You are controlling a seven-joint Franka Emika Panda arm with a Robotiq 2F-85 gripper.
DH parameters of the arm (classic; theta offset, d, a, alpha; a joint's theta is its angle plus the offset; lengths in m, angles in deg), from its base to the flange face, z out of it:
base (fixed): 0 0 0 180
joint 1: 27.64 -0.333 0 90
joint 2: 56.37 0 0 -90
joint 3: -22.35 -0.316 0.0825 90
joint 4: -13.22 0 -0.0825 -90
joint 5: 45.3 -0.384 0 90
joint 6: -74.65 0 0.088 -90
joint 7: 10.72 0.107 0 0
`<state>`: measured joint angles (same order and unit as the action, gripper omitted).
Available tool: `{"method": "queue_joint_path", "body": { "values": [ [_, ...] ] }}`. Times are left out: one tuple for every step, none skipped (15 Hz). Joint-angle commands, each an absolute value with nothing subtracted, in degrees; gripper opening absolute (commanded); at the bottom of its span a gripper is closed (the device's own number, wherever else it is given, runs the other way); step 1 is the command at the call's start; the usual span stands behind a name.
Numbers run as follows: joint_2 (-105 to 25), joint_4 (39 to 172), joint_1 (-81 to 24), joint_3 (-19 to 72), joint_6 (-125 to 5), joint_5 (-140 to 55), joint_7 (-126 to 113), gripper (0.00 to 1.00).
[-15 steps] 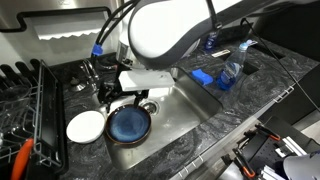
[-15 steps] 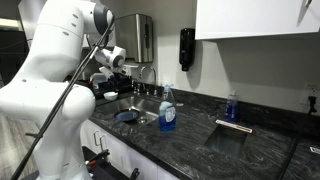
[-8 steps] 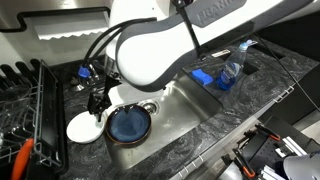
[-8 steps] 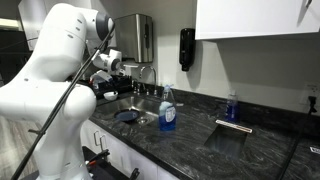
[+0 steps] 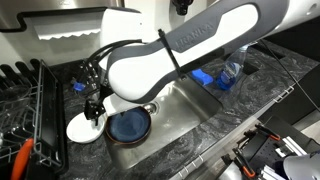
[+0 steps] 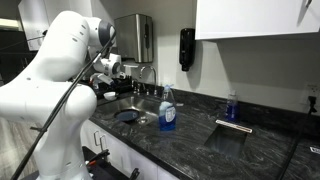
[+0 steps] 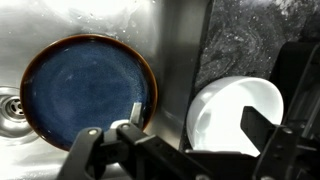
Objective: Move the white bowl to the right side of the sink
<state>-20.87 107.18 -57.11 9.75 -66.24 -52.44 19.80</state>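
One white bowl (image 5: 85,127) sits just outside the sink (image 5: 185,100), beneath the gripper (image 5: 95,108), jaws spread astride its sink-side rim. A shallow pinch on the glossy rim could slip, dropping it onto the blue plate (image 5: 128,124) inside the sink.

- Round blue plate with dark rim (image 5: 129,125): lies in the rectangular stainless steel sink (image 5: 185,102), at its left end, with the round drain (image 5: 148,106) just behind it.
- Small white round bowl (image 5: 85,127): stands on the dark marbled countertop (image 5: 255,100), just left of the sink and beside the plate.
- Black dish rack (image 5: 28,100): at the far left.
- Clear plastic bottle (image 5: 232,70): right of the sink.
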Motion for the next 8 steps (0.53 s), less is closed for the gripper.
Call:
{"method": "queue_joint_path", "body": {
  "values": [
    [-17.2,102.7,-58.7,11.2,-66.3,-50.9,19.8,1.0],
    [-16.4,101.8,-58.8,11.3,-65.9,-50.7,19.4,1.0],
    [-15.9,101.1,-58.9,11.3,-65.6,-50.5,19.3,1.0],
    [-15.1,100.3,-58.9,11.3,-65.6,-50.5,19.1,1.0],
    [-14.7,99.6,-58.9,11.2,-65.3,-50.5,19.0,1.0],
    [-14.0,98.8,-59.0,11.3,-65.3,-50.5,18.9,0.91],
    [-13.4,98.0,-59.1,11.3,-64.9,-50.5,18.7,0.74],
    [-12.7,97.1,-59.2,11.3,-64.8,-50.4,18.5,0.66]
  ]
}}
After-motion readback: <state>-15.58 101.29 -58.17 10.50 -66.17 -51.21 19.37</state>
